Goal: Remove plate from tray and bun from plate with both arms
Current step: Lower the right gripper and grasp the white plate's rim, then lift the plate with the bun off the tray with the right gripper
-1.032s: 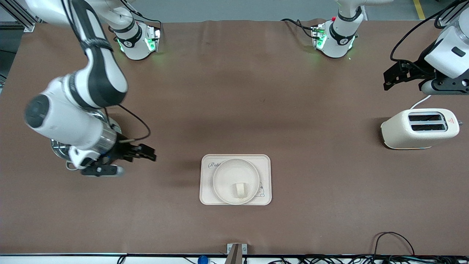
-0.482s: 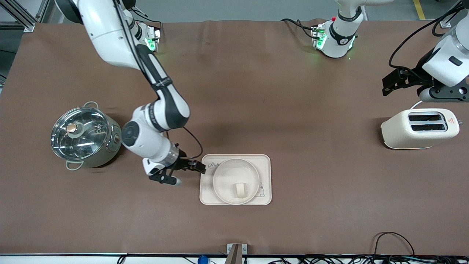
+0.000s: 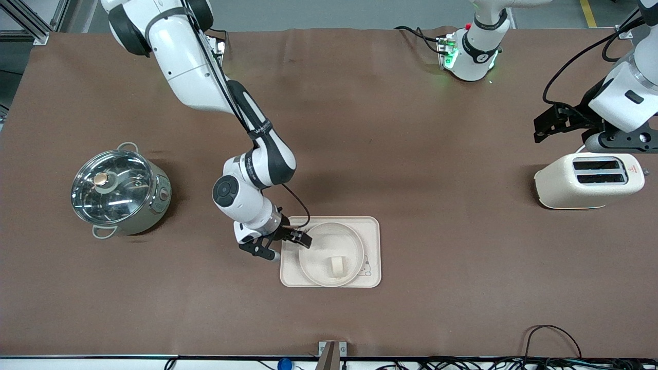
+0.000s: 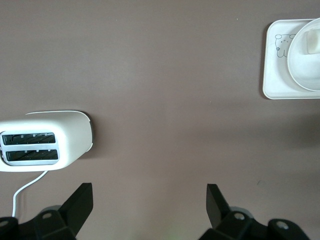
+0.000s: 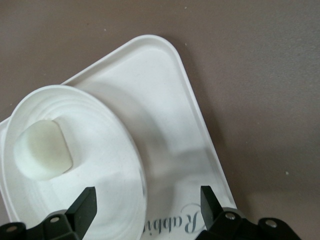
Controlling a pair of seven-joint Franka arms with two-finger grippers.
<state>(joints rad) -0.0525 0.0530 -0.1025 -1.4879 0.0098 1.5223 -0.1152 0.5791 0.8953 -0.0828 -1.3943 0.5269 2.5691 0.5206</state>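
Note:
The cream tray point(image 3: 374, 228) lies near the front middle of the table, with the round plate point(image 3: 318, 241) on it and the small bun point(image 3: 337, 265) in the plate. My right gripper point(image 3: 302, 239) is open over the plate's rim at the tray corner with the "Rabbit" script. In the right wrist view the plate rim point(image 5: 135, 165) runs between the open fingertips point(image 5: 89, 200), with the bun point(image 5: 42, 151) and the tray point(image 5: 170, 100) in sight. My left gripper point(image 3: 544, 124) is open, up above the table by the toaster. The left wrist view shows the tray point(image 4: 275, 70) and plate point(image 4: 305, 70) at its edge.
A cream toaster point(image 3: 588, 180) stands toward the left arm's end; it also shows in the left wrist view point(image 4: 45, 142). A steel pot with a glass lid point(image 3: 119, 189) stands toward the right arm's end. Cables lie along the table's front edge.
My right arm has swung from over the pot to the tray, and its gripper now straddles the plate rim. My left gripper has shifted slightly by the toaster.

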